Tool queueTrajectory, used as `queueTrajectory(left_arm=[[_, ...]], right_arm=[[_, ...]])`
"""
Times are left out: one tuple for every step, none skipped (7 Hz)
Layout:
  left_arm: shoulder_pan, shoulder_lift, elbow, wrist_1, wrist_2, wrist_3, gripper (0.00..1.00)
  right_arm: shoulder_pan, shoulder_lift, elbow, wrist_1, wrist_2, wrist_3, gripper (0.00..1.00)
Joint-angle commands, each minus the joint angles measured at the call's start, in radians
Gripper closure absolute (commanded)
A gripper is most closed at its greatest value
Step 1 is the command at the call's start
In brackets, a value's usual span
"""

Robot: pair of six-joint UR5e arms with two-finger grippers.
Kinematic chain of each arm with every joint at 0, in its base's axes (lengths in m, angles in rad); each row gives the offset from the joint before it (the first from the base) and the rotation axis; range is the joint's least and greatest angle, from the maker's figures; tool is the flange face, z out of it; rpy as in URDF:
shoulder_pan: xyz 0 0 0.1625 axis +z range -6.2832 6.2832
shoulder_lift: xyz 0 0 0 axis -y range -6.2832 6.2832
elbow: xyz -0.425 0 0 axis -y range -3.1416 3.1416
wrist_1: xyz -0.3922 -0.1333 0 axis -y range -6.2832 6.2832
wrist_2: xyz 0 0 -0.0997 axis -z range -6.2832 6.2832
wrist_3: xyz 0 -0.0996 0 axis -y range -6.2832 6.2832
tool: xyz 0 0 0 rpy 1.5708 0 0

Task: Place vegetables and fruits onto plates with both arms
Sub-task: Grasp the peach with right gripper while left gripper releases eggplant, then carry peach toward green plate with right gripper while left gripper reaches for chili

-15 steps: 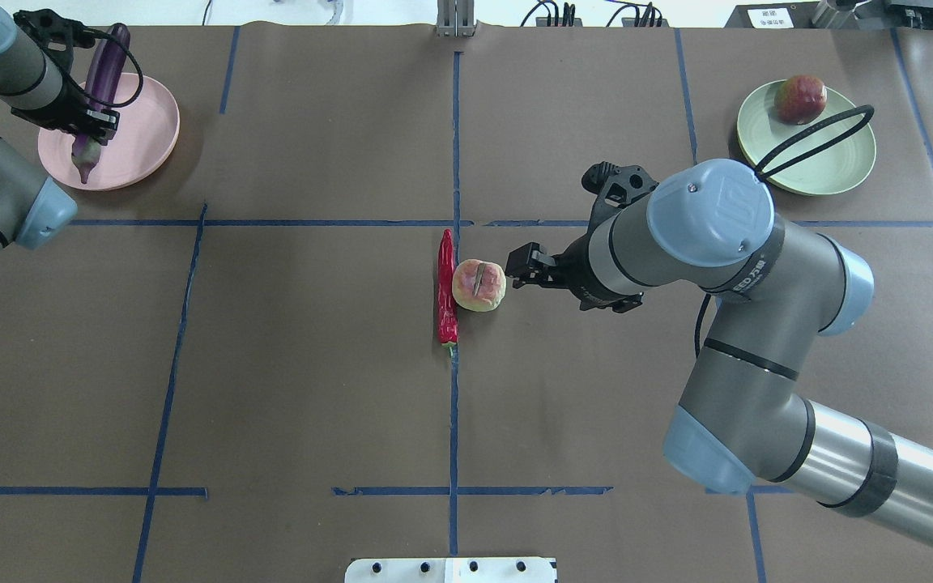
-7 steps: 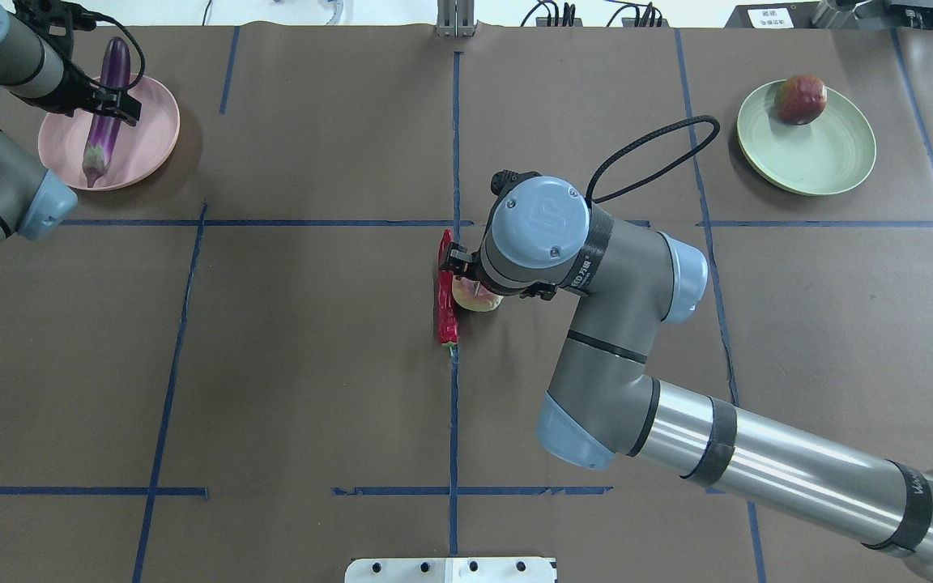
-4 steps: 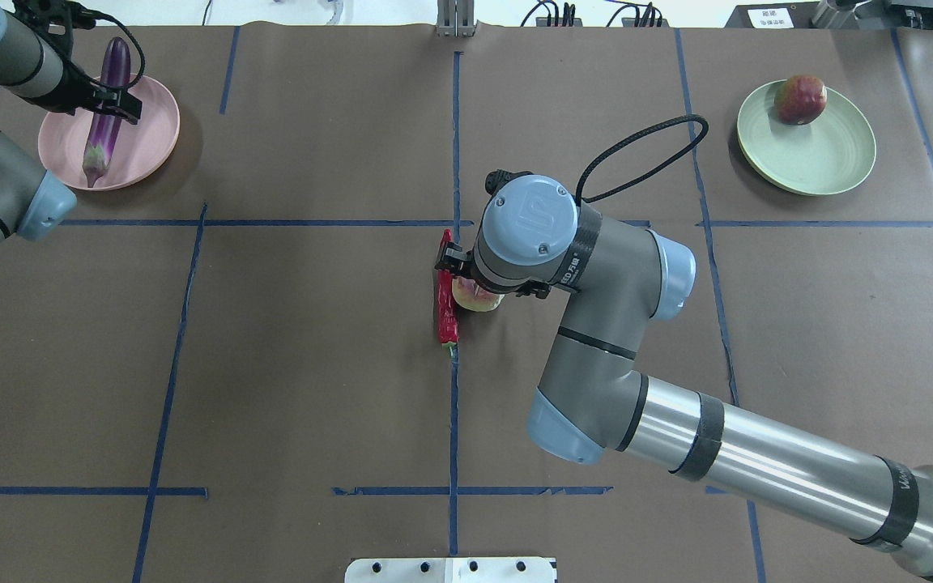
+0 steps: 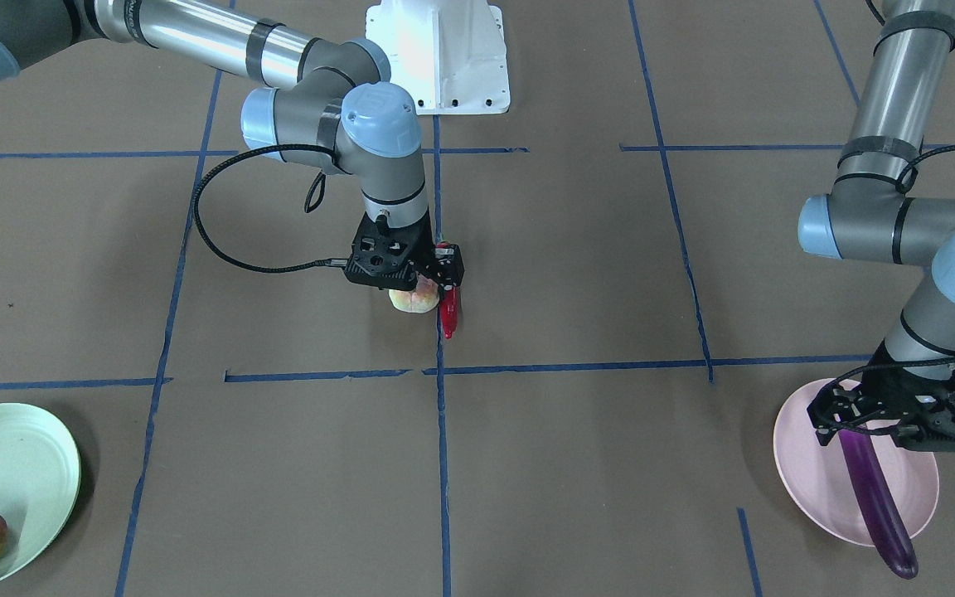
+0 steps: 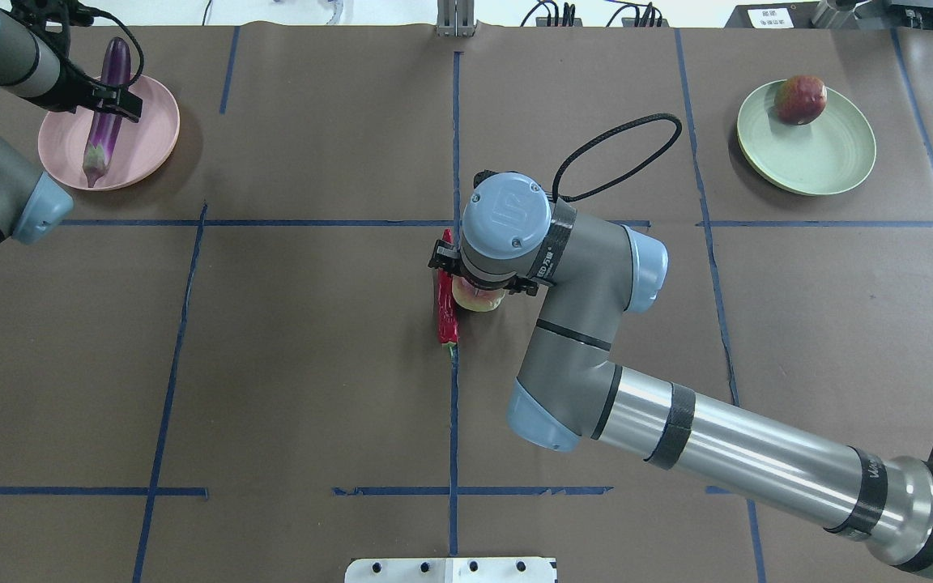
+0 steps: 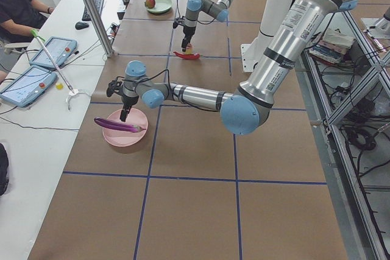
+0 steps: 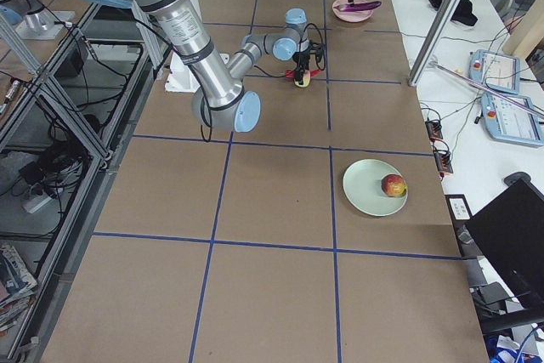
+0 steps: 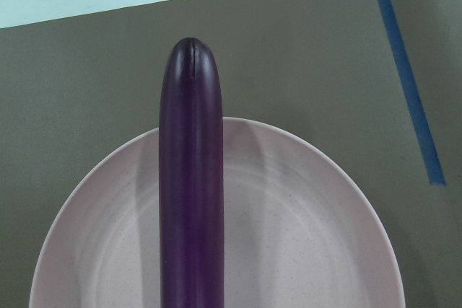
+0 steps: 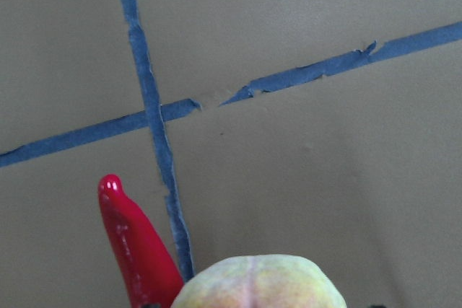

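Eggplant [image 5: 102, 113]: across the left plate [image 5: 151, 134], at the surface's [image 5: 272, 364] far left corner, tip overhanging the far rim.
Peach [image 5: 479, 301]: mid-surface.
Chili [image 5: 446, 320]: just left of the peach, along the centre tape line [image 5: 453, 421].
Other fruit [image 5: 800, 99]: on the right plate [image 5: 831, 162], by its far rim.

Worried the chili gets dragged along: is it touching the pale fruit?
Touching. The overhead view shows the chili lying against the left side of the pale fruit, no gap visible between them.

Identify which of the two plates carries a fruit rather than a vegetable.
The pale green plate, holding the red-yellow fruit; the pink plate bears the eggplant.
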State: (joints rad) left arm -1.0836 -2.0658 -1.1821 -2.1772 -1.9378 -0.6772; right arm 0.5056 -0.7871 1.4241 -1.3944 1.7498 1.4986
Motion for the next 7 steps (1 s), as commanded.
queueTrajectory(left_arm=[[0.017,0.010,-0.022,-0.003,-0.024,-0.054,0.00],[0.072,0.010,-0.071,-0.018,-0.032,-0.212,0.00],[0.136,0.010,-0.136,-0.016,-0.033,-0.354,0.00],[0.174,0.010,-0.178,-0.012,-0.035,-0.408,0.00],[0.198,0.007,-0.204,-0.009,-0.033,-0.483,0.00],[0.236,-0.003,-0.224,-0.007,-0.033,-0.536,0.00],[0.264,-0.005,-0.261,-0.004,-0.041,-0.565,0.00]], right_arm=[[0.001,0.012,-0.016,0.002,0.005,-0.001,0.86],[0.002,0.008,-0.016,0.027,0.008,0.000,1.00],[0.042,-0.012,0.024,0.028,0.060,-0.001,1.00],[0.100,-0.077,0.100,0.028,0.161,-0.003,1.00],[0.141,-0.148,0.181,0.026,0.190,-0.036,1.00],[0.195,-0.217,0.247,0.025,0.217,-0.111,1.00],[0.274,-0.256,0.249,0.023,0.237,-0.198,1.00]])
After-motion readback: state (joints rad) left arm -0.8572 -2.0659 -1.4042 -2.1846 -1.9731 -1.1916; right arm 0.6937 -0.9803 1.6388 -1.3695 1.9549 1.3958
